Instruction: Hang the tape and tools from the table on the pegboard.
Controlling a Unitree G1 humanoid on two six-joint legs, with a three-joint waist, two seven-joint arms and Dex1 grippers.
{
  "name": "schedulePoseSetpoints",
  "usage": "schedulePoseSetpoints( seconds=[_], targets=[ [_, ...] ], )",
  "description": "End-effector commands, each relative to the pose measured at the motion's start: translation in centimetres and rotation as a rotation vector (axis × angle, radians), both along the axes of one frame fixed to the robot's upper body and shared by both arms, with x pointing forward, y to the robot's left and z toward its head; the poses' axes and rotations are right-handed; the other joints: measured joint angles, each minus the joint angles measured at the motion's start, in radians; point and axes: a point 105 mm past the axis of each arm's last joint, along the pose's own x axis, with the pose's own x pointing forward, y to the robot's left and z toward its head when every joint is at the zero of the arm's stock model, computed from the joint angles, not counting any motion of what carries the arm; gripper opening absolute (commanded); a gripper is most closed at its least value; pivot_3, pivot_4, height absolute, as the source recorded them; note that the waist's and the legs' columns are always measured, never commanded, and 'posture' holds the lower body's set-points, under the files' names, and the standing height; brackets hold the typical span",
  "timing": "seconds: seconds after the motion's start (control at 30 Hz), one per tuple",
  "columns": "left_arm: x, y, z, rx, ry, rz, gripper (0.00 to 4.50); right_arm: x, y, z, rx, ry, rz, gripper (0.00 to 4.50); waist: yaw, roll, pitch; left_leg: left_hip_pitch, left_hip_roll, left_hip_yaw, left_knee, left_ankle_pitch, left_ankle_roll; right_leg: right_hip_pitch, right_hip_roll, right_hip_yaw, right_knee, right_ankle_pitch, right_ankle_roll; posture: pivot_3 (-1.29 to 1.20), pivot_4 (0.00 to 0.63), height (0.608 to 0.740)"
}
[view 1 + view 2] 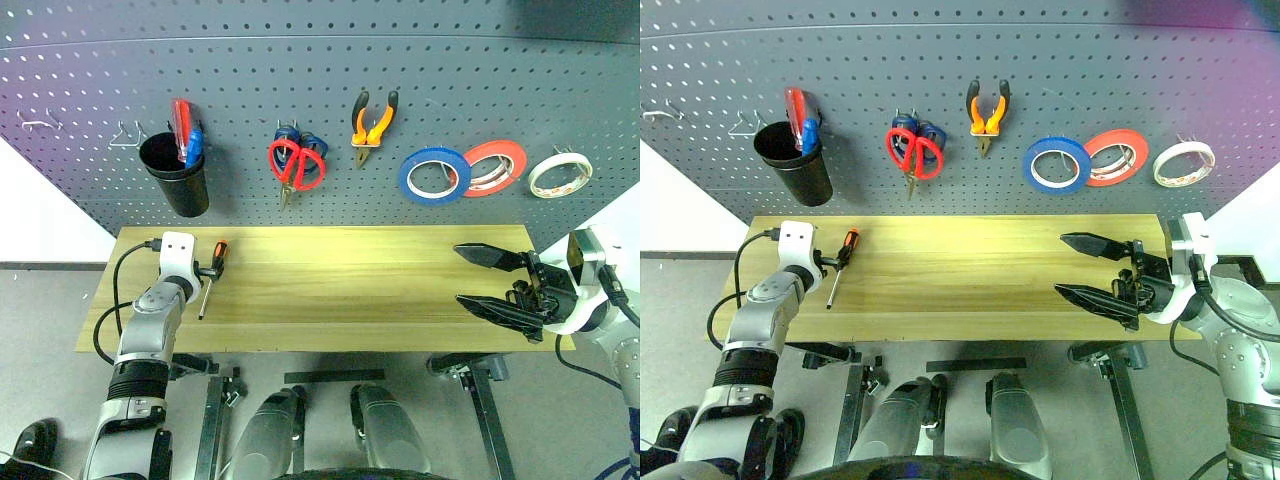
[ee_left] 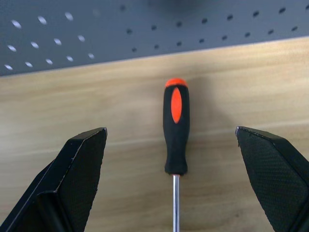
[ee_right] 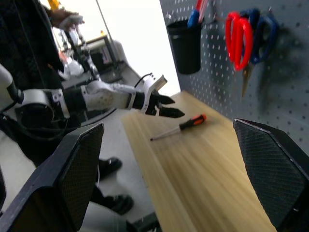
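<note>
The pegboard [image 1: 330, 90] carried red scissors [image 1: 290, 165], pliers [image 1: 370, 122] and blue tape [image 1: 433, 175]. On the worktop [image 1: 340, 290] lay the screwdriver [image 2: 176, 130], between the left end effector's [image 2: 178, 183] spread fingers. The right end effector [image 1: 490, 280] stood apart, empty.

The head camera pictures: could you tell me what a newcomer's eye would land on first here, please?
First, the colourful row hung on the dark pegboard: red-handled scissors, orange-and-black pliers, then the blue tape overlapping a red-orange roll, with a white roll at the right. Next, the lone orange-and-black screwdriver lying on the table at its left end, the open left pincer straddling it.
</note>
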Motion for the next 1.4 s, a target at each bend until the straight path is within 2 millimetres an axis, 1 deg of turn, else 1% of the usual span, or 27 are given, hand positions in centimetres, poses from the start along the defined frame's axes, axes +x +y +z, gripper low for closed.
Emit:
schedulePoseSetpoints(
  seconds=[0.03,0.1,0.23,0.33,0.5,0.6,0.7,0.87,1.07,1.17,1.4],
  targets=[
    [0.2,0.0,0.9,0.008,-0.032,-0.016,4.48,-0.9,0.0,1.1,-0.011,-0.039,-0.002,4.5,0.001,-0.001,0.006,-0.001,0.0,0.0,0.0,0.0,0.0,-0.001,0.0,0.0,0.0,0.0,0.0,-0.18,0.316,0.74],
    [0.1,-0.1,0.7,0.009,-0.026,-0.021,4.48,-1.3,0.1,1.2,-0.011,-0.033,-0.007,4.5,0.001,-0.002,0.014,-0.003,0.0,0.0,0.0,0.0,0.0,-0.002,0.0,0.0,-0.001,0.0,0.0,-0.18,0.321,0.74],
    [0.0,-0.1,0.6,0.021,-0.017,-0.029,4.48,-2.0,0.1,1.2,-0.019,-0.024,-0.017,4.5,0.0,-0.004,0.021,-0.012,0.0,0.0,0.0,0.0,0.001,-0.012,0.0,0.0,0.0,0.0,0.0,-0.19,0.336,0.74],
    [0.6,-0.1,0.4,0.029,-0.009,-0.039,4.48,-2.5,0.1,0.9,-0.024,-0.007,-0.027,4.5,0.0,-0.005,0.03,-0.013,0.0,0.0,0.0,0.0,0.001,-0.013,0.0,0.0,0.001,0.0,0.0,-0.2,0.341,0.74],
    [0.9,0.0,0.4,0.043,-0.011,-0.052,4.48,-3.6,-0.1,1.2,-0.032,0.011,-0.038,4.5,-0.002,-0.005,0.042,-0.014,0.0,0.002,0.0,0.0,0.001,-0.014,-0.001,0.001,0.0,0.0,0.0,-0.22,0.356,0.74],
    [1.3,0.2,0.4,0.051,-0.012,-0.054,4.48,-4.2,-0.1,1.1,-0.042,0.028,-0.05,4.5,-0.002,-0.009,0.049,-0.015,0.0,0.002,0.0,0.0,0.002,-0.015,-0.001,0.001,0.0,0.0,0.0,-0.24,0.365,0.74],
    [1.5,0.4,0.3,0.066,-0.01,-0.061,4.48,-4.7,0.0,1.4,-0.037,0.039,-0.062,4.5,-0.004,-0.009,0.058,-0.015,0.001,0.003,-0.001,0.0,0.002,-0.016,-0.001,0.001,0.0,0.0,0.0,-0.25,0.373,0.74],
    [2.0,0.5,0.1,0.068,-0.008,-0.067,4.48,-5.3,-0.2,1.2,-0.043,0.063,-0.084,4.5,-0.004,-0.013,0.073,-0.015,0.001,0.005,-0.001,-0.001,0.002,-0.017,-0.002,0.002,-0.001,0.0,0.0,-0.26,0.386,0.74],
    [2.2,0.1,-0.5,0.055,0.002,-0.082,4.48,-5.8,-0.3,1.2,-0.047,0.082,-0.094,4.5,-0.005,-0.015,0.085,-0.016,0.001,0.008,-0.004,-0.001,0.002,-0.02,-0.002,0.003,-0.001,0.0,0.0,-0.28,0.396,0.74],
    [2.1,0.0,-0.8,0.059,0.011,-0.082,3.95,-5.9,-0.3,1.2,-0.048,0.085,-0.098,4.5,-0.005,-0.016,0.087,-0.016,0.002,0.01,-0.005,-0.001,0.002,-0.021,-0.003,0.003,-0.002,0.0,0.0,-0.28,0.397,0.74],
    [1.8,0.1,-1.4,0.043,0.027,-0.053,1.58,-5.9,-0.5,1.3,-0.051,0.089,-0.11,4.5,-0.007,-0.016,0.093,-0.015,0.004,0.015,-0.005,-0.001,0.003,-0.021,-0.004,0.004,-0.001,0.0,0.0,-0.29,0.403,0.74]
  ],
)
